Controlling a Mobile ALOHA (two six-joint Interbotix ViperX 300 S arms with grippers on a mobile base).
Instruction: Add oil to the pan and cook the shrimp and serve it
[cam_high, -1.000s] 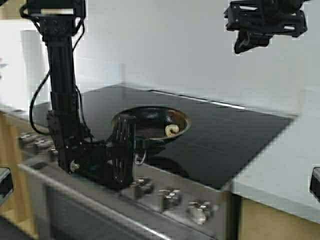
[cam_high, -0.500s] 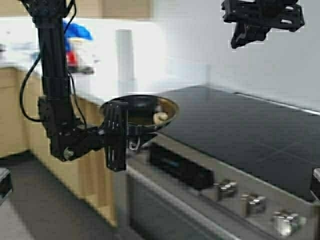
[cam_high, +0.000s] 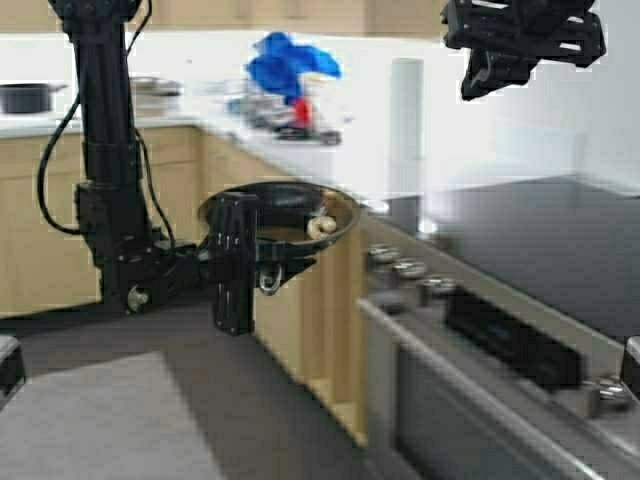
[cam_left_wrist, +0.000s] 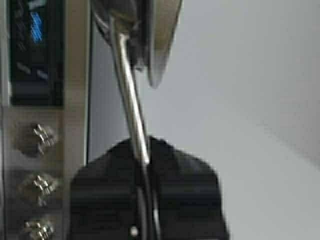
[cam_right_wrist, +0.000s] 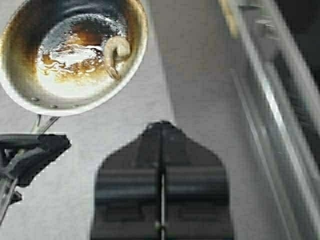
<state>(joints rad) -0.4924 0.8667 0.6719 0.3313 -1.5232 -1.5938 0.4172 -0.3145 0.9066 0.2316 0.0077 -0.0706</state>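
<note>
My left gripper (cam_high: 258, 268) (cam_left_wrist: 142, 146) is shut on the thin metal handle (cam_left_wrist: 131, 95) of the pan (cam_high: 280, 212) (cam_right_wrist: 75, 50) and holds it level in the air, over the floor in front of the cabinets. The shrimp (cam_high: 321, 226) (cam_right_wrist: 116, 52), pale and curled, lies near the pan's rim on a glistening, brown-edged film of liquid. My right gripper (cam_high: 487, 85) (cam_right_wrist: 161, 125) hangs shut and empty, high above the pan. The oil is out of view.
The stove (cam_high: 520, 330), with its knobs (cam_high: 405, 268) and black cooktop, stands to the right. A counter (cam_high: 200, 120) with a blue object (cam_high: 290, 68) and a white roll (cam_high: 405, 110) runs behind, above wooden cabinets. Grey floor (cam_high: 120, 420) lies below.
The robot has turned away from the stove, so the cooktop has slid to the right and the counter and cabinets have come into view. The pan stays in my left gripper.
</note>
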